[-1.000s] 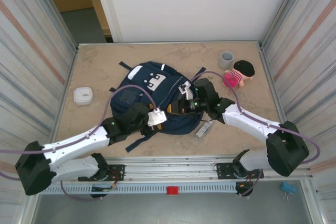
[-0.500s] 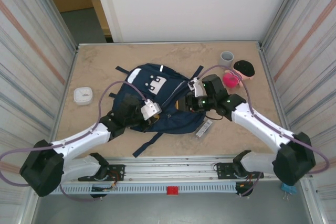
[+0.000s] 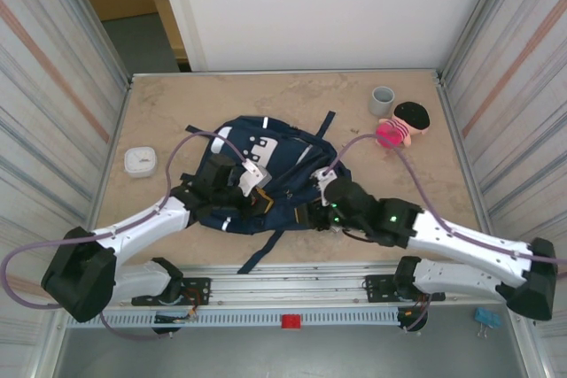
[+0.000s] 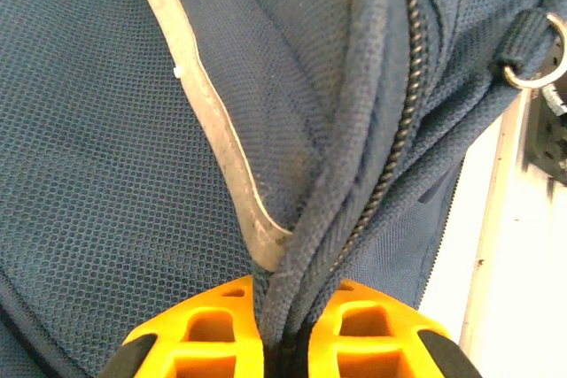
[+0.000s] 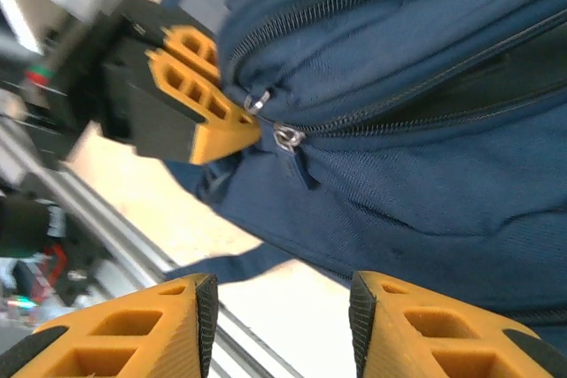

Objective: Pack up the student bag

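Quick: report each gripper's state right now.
Left gripper: closed, pinching a zippered fold of the student bag.
Right gripper: open, holding nothing, fingers apart near the bag.

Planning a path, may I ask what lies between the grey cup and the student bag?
Bare tabletop separates the grey cup from the student bag, seen in the top view.

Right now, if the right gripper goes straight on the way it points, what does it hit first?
Likely the student bag, on the side panel just below the zipper pull. The right gripper is open and nothing sits in between, though depth is hard to judge.
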### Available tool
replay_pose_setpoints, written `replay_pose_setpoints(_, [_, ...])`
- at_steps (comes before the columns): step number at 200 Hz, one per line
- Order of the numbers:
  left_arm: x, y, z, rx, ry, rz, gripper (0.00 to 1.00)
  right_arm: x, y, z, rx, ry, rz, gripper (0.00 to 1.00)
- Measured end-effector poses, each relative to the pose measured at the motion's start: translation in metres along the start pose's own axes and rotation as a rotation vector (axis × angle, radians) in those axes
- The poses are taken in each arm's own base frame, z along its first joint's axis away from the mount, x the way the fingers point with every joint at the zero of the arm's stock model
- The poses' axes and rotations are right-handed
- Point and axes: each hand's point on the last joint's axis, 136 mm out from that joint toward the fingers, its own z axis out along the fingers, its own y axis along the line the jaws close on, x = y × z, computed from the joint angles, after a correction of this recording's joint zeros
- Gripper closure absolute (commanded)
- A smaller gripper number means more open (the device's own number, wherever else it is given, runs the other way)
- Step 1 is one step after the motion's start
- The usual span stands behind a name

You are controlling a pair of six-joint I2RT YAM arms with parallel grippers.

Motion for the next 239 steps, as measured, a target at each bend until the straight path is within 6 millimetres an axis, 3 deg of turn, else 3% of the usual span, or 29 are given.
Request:
replay_pose_setpoints(37, [0.0, -0.004, -0.001, 0.021, 0.009, -0.037, 1.0, 0.004, -0.006, 0.033, 0.118, 0.031, -0.043, 0.54])
replay_pose_setpoints(90, [-0.004, -0.004, -0.002, 0.026, 0.004, -0.052, 1.0, -0.02, 0.003, 0.048, 0.161, -0.024, -0.081, 0.54])
replay_pose_setpoints(124, [-0.005, -0.003, -0.003, 0.028, -0.003, -0.067, 1.0, -0.031, -0.003, 0.054, 0.232, -0.047, -0.115, 0.7])
replay_pose_setpoints(159, [-0.011, -0.003, -0.004, 0.026, -0.016, -0.061, 1.0, -0.039, -0.011, 0.05, 0.317, -0.068, -0.156, 0.88])
replay_pose_setpoints(209, [-0.018, 0.0, -0.009, -0.003, -0.035, -0.049, 1.0, -0.048, -0.024, 0.033, 0.31, -0.081, -0.123, 0.99])
replay_pose_setpoints(239, [-0.018, 0.003, -0.013, -0.04, -0.037, -0.048, 1.0, -0.057, -0.041, 0.02, 0.276, -0.076, -0.062, 1.0])
